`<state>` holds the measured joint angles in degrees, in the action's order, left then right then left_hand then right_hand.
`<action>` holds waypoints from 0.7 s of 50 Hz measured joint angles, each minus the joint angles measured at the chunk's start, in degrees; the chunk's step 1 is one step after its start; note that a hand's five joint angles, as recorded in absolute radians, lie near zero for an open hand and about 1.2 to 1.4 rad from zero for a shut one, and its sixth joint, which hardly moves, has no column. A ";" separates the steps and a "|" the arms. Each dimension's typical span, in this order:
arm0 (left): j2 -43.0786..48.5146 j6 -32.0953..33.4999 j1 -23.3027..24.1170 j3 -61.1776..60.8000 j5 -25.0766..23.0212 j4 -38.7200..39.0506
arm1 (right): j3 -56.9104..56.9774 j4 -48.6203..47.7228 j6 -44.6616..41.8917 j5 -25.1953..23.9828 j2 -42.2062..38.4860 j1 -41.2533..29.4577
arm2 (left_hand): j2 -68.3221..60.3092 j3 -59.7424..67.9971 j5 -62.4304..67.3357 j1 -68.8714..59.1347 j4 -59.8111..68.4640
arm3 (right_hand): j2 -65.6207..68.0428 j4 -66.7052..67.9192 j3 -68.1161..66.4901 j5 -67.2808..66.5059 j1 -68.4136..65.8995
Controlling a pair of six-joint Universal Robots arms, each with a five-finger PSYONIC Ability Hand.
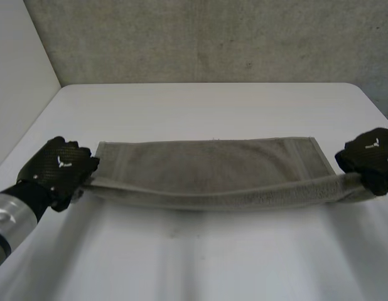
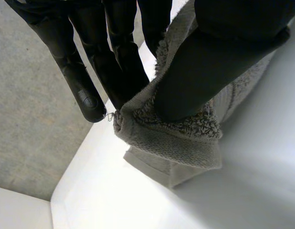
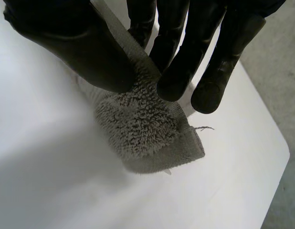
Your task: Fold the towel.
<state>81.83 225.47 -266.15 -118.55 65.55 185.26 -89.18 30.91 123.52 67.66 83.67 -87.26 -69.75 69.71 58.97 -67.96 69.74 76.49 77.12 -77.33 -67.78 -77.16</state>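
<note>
A grey towel (image 1: 206,166) lies stretched across the white table (image 1: 200,263), its near long edge lifted into a roll between my two hands. My left hand (image 1: 59,169) holds the towel's near left corner; its thumb (image 2: 209,71) presses the terry corner (image 2: 176,138) against the fingers (image 2: 85,90). My right hand (image 1: 373,157) holds the near right corner, the towel (image 3: 142,129) pinched between thumb (image 3: 76,43) and fingers (image 3: 185,62). The far edge rests flat on the table.
A concrete wall (image 1: 213,37) rises behind the table. The table's right edge (image 3: 276,157) runs close beside my right hand. Bare tabletop stretches in front of the towel and behind it.
</note>
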 measured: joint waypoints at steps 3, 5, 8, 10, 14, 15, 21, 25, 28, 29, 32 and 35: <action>5.62 -0.93 0.13 2.98 -0.05 3.66 | 3.80 -1.35 1.79 -1.04 -4.39 -0.45 | 0.00 0.00 0.00 -0.21 0.00 | 0.00 0.00 0.01 -0.10 0.00; 10.01 -1.86 0.53 5.40 0.09 5.83 | 6.88 -2.67 2.75 -0.76 -8.07 -1.13 | 0.00 0.00 0.00 -0.21 0.00 | 0.00 0.00 0.00 -0.11 0.00; 19.06 -3.57 1.73 11.18 0.39 8.65 | 13.53 -5.00 4.20 1.53 -15.58 -3.32 | -0.01 0.00 0.29 -0.22 0.01 | 0.00 0.00 0.00 -0.11 0.00; 24.38 -4.43 2.54 15.14 0.63 9.48 | 17.79 -6.09 4.85 3.62 -20.08 -4.95 | -0.01 0.00 0.29 -0.23 0.01 | 0.00 0.00 0.00 -0.11 0.00; 33.04 -5.83 3.93 22.79 1.69 10.10 | 26.07 -7.84 5.65 7.57 -28.11 -7.79 | -0.02 0.01 0.29 -0.29 0.01 | 0.00 0.00 -0.01 -0.11 0.00; 35.69 -6.35 4.37 25.49 2.37 10.14 | 28.83 -8.56 5.79 8.64 -30.69 -8.57 | -0.02 0.02 0.28 -0.29 0.02 | 0.00 0.00 -0.01 -0.11 0.00; 45.92 -9.02 5.78 37.73 6.95 10.00 | 39.25 -14.03 5.82 11.25 -40.25 -11.07 | -0.02 0.02 0.50 -0.44 0.03 | 0.00 0.00 -0.01 -0.11 0.00; 50.51 -10.17 6.06 44.07 8.83 9.97 | 43.55 -18.68 5.57 12.15 -44.89 -11.81 | -0.03 0.02 0.55 -0.44 0.05 | 0.00 0.00 -0.01 -0.38 0.01; 52.45 -10.43 6.20 46.88 9.13 10.15 | 45.28 -20.59 5.43 12.84 -46.95 -12.07 | -0.03 0.02 0.56 -0.44 0.05 | -1.58 -1.64 1.58 1.33 2.26; 53.18 -10.48 6.28 47.91 9.19 10.41 | 45.91 -21.21 5.40 13.16 -47.73 -12.18 | 5.10 -5.10 -2.82 3.08 -3.88 | -13.11 -13.02 12.93 13.10 12.64; 54.65 -10.46 6.62 49.86 9.25 11.84 | 47.44 -22.71 5.40 13.99 -49.69 -12.55 | 36.54 -35.83 -34.48 33.11 -34.81 | -45.20 -42.93 44.48 44.87 44.38; 55.50 -10.41 6.84 50.86 9.34 13.57 | 48.40 -24.12 5.50 15.12 -50.94 -12.78 | 54.85 -54.95 -53.63 53.59 -54.76 | -61.28 -61.20 61.80 63.82 61.47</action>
<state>137.32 215.06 -259.31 -67.69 74.88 198.83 -40.79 6.78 129.02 82.78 32.74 -100.04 -14.90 14.77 5.34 -14.37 14.98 15.21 15.92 -15.53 -3.96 -15.69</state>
